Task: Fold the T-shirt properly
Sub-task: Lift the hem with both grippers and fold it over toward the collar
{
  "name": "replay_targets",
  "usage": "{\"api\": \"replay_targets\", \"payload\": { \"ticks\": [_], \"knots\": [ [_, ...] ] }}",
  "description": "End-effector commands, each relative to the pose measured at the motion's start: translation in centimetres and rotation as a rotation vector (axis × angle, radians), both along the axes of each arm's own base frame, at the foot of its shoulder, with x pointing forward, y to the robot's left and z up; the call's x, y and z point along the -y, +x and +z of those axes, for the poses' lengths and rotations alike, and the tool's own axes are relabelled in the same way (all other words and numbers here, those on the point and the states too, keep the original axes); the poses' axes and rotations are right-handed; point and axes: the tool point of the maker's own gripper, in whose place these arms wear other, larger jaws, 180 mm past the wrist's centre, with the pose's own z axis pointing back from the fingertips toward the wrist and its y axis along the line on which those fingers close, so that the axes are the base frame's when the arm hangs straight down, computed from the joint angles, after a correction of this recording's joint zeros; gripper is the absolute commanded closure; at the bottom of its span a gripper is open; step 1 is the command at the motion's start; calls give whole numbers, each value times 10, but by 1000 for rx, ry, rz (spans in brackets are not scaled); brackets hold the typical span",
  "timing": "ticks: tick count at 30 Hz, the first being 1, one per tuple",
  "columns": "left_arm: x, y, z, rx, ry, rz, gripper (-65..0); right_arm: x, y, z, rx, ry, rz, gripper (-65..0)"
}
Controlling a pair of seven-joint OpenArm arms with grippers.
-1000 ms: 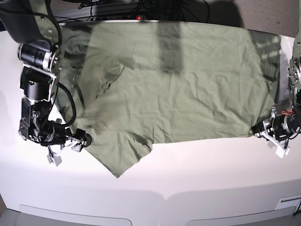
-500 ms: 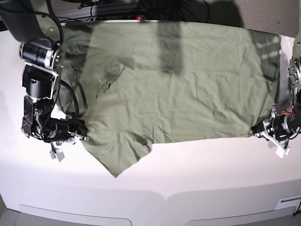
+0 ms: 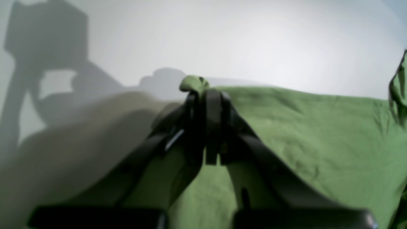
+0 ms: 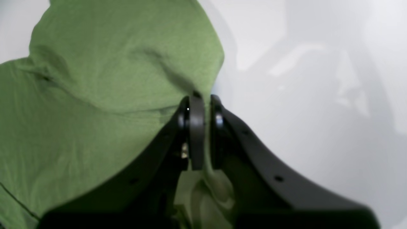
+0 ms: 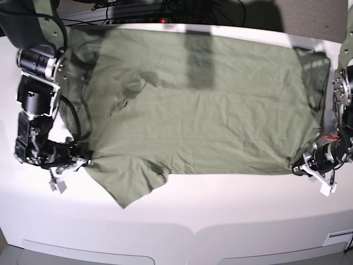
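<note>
The left gripper point(image 3: 206, 95) had its fingers closed on a hem corner of the T-shirt point(image 5: 204, 105); the right gripper point(image 4: 202, 101) pinched the sleeve-side edge. Between them the shirt lay spread on the bench point(image 5: 231, 210), probably held taut for folding.

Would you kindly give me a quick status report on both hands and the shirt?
Left hand shut on sage-green cotton T-shirt corner. Right hand shut on its opposite near edge. Shirt spread flat on white table, slightly wrinkled. Nothing in the way.
</note>
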Motion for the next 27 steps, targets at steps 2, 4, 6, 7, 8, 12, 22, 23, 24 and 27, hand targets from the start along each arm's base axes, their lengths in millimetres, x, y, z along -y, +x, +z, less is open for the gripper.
{"api": "replay_targets", "payload": {
  "ticks": [2, 4, 6, 7, 8, 12, 22, 23, 24, 27],
  "knots": [
    [-6, 22, 30, 81, 5, 2, 0, 12, 18, 34, 84, 6, 5, 0],
    [-6, 24, 35, 88, 15, -9, 0, 14, 17, 40, 86, 24, 8, 0],
    [-6, 25, 39, 82, 30, -30, 0, 17, 18, 46, 95, 5, 23, 0],
    [-5, 25, 41, 76, 38, -45, 0, 18, 19, 49, 98, -15, 36, 0],
    [-4, 26, 44, 70, 44, -58, 0, 19, 20, 52, 101, -38, 53, 0],
    [3, 25, 52, 58, 21, -87, 0, 5, 23, 58, 102, -132, 161, 0],
    [2, -20, 24, 35, 30, -121, 0, -26, 15, 74, 189, -185, 278, 0],
    [1, -25, 22, 37, 31, -117, 0, -26, 11, 72, 187, -191, 282, 0],
    [-1, -29, 21, 39, 37, -110, 0, -27, 6, 68, 184, -200, 289, 0],
    [-3, -38, 22, 40, 68, -117, 0, -30, -11, 56, 167, -223, 315, 0]
  ]
}}
